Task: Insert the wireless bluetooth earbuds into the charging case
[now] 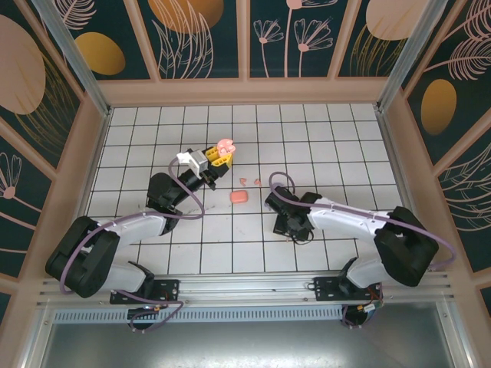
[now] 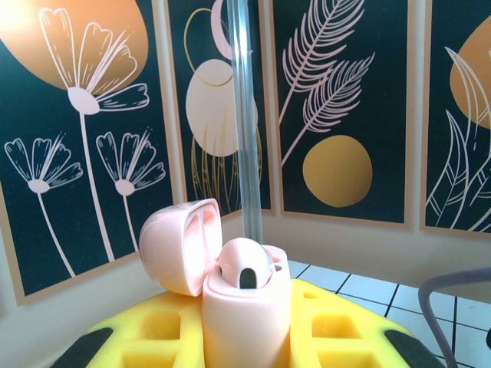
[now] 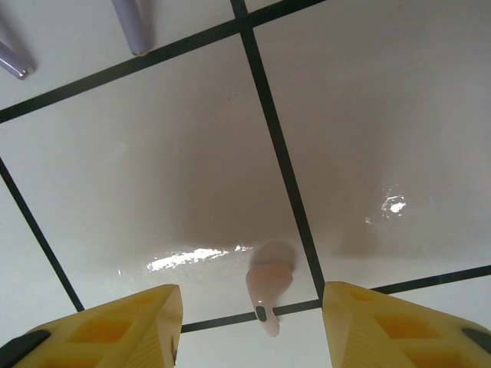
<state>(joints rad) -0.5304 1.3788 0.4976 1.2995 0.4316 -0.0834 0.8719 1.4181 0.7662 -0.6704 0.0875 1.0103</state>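
- White tiles ruled in black cover the table [image 1: 337, 146], boxed in by dark wall panels [image 1: 199, 38] painted with pale flowers and orange discs.
- At left, the left gripper [image 1: 215, 159] is clamped on the pale pink charging case [image 2: 245, 322], which stands upright between the yellow fingers. Its lid [image 2: 180, 245] is flipped open to one side, and a rounded pale shape sits in the mouth (whether that is a bud cannot be told).
- At right, the right gripper [image 3: 252, 314] points down at the table, its fingers [image 3: 115, 330] spread apart and grasping nothing — a pale pink earbud [image 3: 268, 287] lies flat on the tiles between them. Its stem crosses a grid line and touches neither finger.
- Near the middle of the table, between the two arms, two coral-red earbuds [image 1: 244, 181] lie close together, with a larger coral-red lump [image 1: 238, 197] just beside them.
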